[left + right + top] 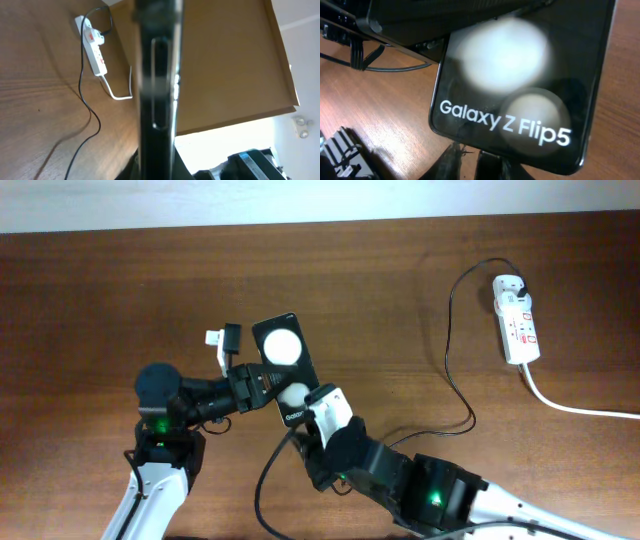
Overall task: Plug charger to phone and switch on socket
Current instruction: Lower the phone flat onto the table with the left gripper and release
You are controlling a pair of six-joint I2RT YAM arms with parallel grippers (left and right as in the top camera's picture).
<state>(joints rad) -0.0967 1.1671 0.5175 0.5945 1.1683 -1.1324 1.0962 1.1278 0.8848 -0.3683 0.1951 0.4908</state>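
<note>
The black phone (pixel 281 348), with two white round spots and white lettering, is gripped at its left edge by my left gripper (pixel 258 382), which is shut on it. In the left wrist view the phone (pixel 157 90) shows edge-on. My right gripper (pixel 322 404) is at the phone's lower end. In the right wrist view its fingers (pixel 476 167) are opening around the charger's black connector tip (pixel 489 164), which meets the bottom edge of the phone (pixel 520 75). The charger cable (pixel 455 385) runs to its black plug (pixel 522 285) in the white socket (pixel 519 330).
The socket's thick white cord (pixel 575 408) leads off to the right edge. The socket (pixel 93 49) and the thin cable (pixel 86 102) also show in the left wrist view. A loop of black cable (pixel 266 475) lies between my two arms near the front edge.
</note>
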